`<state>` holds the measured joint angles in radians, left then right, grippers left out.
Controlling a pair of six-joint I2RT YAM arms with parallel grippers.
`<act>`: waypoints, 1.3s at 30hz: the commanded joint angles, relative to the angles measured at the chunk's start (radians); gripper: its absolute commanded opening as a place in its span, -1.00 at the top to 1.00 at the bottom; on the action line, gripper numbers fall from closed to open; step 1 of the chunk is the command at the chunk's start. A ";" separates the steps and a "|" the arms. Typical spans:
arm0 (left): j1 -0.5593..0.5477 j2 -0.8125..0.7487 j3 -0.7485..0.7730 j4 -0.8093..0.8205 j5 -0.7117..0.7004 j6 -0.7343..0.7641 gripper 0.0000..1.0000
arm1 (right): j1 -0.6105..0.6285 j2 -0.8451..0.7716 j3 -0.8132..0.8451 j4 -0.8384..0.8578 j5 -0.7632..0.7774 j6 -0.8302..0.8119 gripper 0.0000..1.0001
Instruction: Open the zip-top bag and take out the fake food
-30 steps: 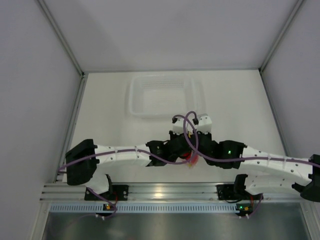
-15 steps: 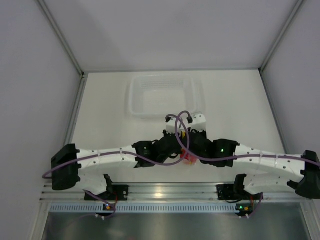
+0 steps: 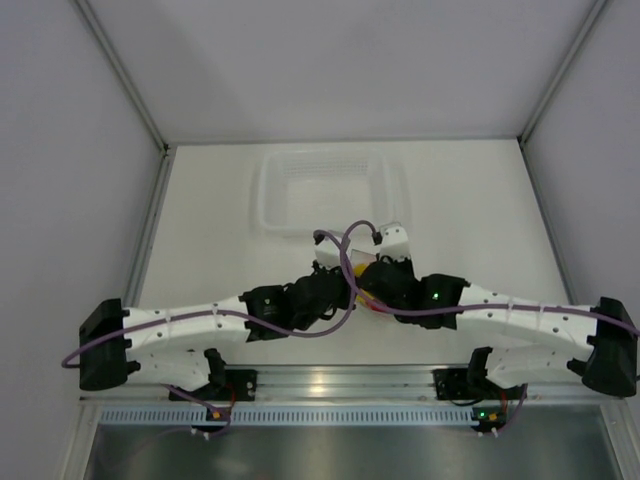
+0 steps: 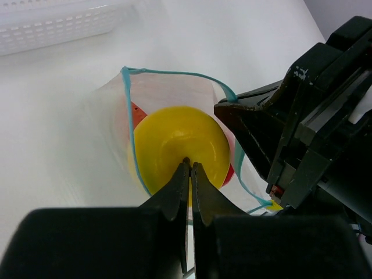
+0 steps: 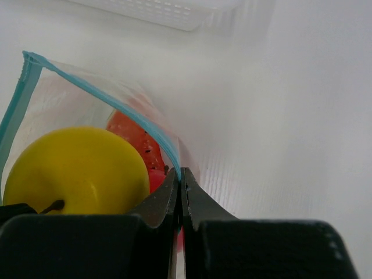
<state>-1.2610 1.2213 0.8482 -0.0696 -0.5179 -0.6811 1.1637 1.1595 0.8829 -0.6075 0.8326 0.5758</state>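
The zip-top bag point(image 4: 174, 78) hangs open between both grippers, its teal zip strip point(image 5: 125, 110) spread into a wide mouth. My left gripper point(image 4: 190, 165) is shut on the stem of the yellow round fruit. My right gripper point(image 5: 181, 172) is shut on the bag's lip, right on the strip. Inside lie the yellow round fruit point(image 4: 177, 145), the red-orange watermelon-like piece point(image 5: 132, 138) and, mostly hidden, the red round fruit point(image 5: 156, 178). In the top view the grippers point(image 3: 348, 283) point(image 3: 376, 284) meet mid-table with the bag point(image 3: 362, 273) between them.
The larger clear rigid tray point(image 3: 325, 190) sits just beyond the grippers, toward the back; it also shows in the left wrist view point(image 4: 58, 23) and the right wrist view point(image 5: 163, 11). White walls close in the table on the left, right and back.
The left arm has drawn back to the left and the grippers have shifted slightly away from me. The bag's mouth has spread; yellow now shows between the grippers where red showed.
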 commanded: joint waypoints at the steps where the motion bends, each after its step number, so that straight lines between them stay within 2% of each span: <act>1: -0.003 -0.045 -0.018 0.059 -0.028 -0.009 1.00 | -0.012 -0.046 -0.022 0.055 -0.029 -0.014 1.00; 9: -0.003 -0.117 -0.093 0.229 -0.001 -0.011 1.00 | -0.009 -0.080 -0.110 0.196 -0.128 0.022 1.00; 15: -0.003 -0.143 -0.090 0.235 0.041 -0.018 1.00 | -0.007 -0.109 -0.142 0.253 -0.116 0.029 1.00; 29: -0.003 -0.233 -0.063 0.180 -0.086 0.046 1.00 | -0.059 -0.141 -0.130 0.169 -0.061 0.029 1.00; 34: -0.001 -0.235 -0.009 0.136 -0.195 0.089 1.00 | -0.075 -0.172 -0.130 0.153 -0.061 0.022 1.00; 37: 0.034 -0.220 0.012 0.123 -0.177 0.100 1.00 | -0.078 -0.190 -0.127 0.146 -0.061 0.018 1.00; 39: 0.110 -0.204 0.022 0.113 -0.147 0.084 1.00 | -0.078 -0.195 -0.122 0.141 -0.062 0.018 1.00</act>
<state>-1.2205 1.0100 0.8177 0.0444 -0.6567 -0.6106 1.0969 0.9913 0.7437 -0.4545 0.7452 0.5873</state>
